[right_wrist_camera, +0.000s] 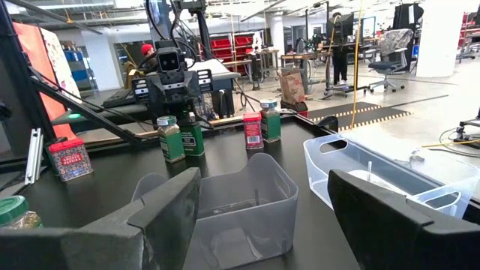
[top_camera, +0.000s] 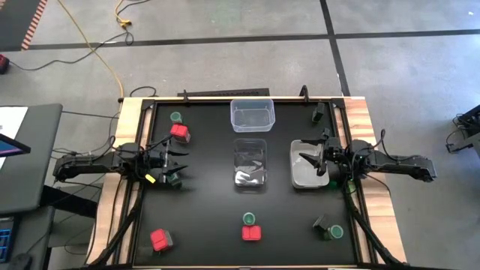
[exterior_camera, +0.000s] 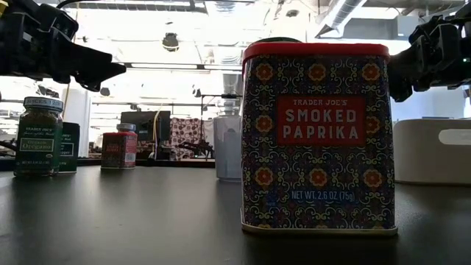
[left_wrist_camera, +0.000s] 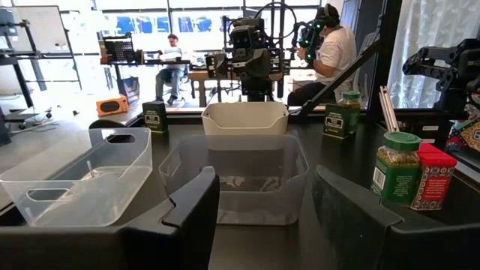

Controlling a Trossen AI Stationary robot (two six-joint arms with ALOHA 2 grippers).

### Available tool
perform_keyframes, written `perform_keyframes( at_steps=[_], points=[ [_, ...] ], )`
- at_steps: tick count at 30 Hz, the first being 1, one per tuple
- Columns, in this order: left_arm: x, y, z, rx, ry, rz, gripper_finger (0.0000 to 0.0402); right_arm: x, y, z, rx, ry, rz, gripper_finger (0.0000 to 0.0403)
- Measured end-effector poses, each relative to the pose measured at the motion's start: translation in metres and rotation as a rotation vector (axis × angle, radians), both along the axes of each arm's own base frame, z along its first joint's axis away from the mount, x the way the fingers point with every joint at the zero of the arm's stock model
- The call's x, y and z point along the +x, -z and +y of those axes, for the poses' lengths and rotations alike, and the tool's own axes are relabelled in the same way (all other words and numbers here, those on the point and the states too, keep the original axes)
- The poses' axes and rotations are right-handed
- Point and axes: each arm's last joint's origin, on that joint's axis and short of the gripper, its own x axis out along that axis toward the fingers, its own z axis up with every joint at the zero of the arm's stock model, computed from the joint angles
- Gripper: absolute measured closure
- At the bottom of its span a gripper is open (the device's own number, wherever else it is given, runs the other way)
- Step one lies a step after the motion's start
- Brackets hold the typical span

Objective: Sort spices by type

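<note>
Two arms reach in over the black counter point(top_camera: 202, 217) from its short sides, and we read the scene from the left edge across.

At the near left corner a red tin point(top_camera: 160, 240) stands upright on its own. Farther back on that side another red tin point(top_camera: 180, 133) stands with a green-lidded jar point(top_camera: 175, 118) just behind it. The left gripper point(top_camera: 174, 163) hangs over the counter between these, near the rear red tin, pointing toward the middle. Its fingers point(left_wrist_camera: 191, 214) are part open and hold nothing. A dark container point(top_camera: 174, 180) sits well below its tips.

Three clear tubs occupy the middle: one tub point(top_camera: 253, 114) at the back and a second tub point(top_camera: 250, 165) in front of it, the first with its long axis running side to side, the second front to back, and a third tub point(top_camera: 309, 165) to the right. Toward the front a green-lidded jar point(top_camera: 248, 219) stands touching a red tin point(top_camera: 252, 233), which the low view shows upright with its Smoked Paprika label facing that camera.

The right gripper point(top_camera: 313, 163) hovers over the third tub, its fingers point(right_wrist_camera: 161, 217) wide apart and empty. Right of centre at the front, a dark blocky container point(top_camera: 321, 224) sits beside a green-lidded jar point(top_camera: 336, 233). Another dark container point(top_camera: 318, 112) stands at the far right rear.
</note>
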Motion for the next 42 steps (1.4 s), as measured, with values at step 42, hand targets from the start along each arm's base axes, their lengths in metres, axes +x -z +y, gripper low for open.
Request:
perform_keyframes(
  at_steps=[42],
  points=[
    [0.0,-0.0001,0.0,0.0,0.0,-0.001,0.0199,-0.0001,-0.0015,-0.0001,0.024,0.0,-0.021,0.0081]
  ],
)
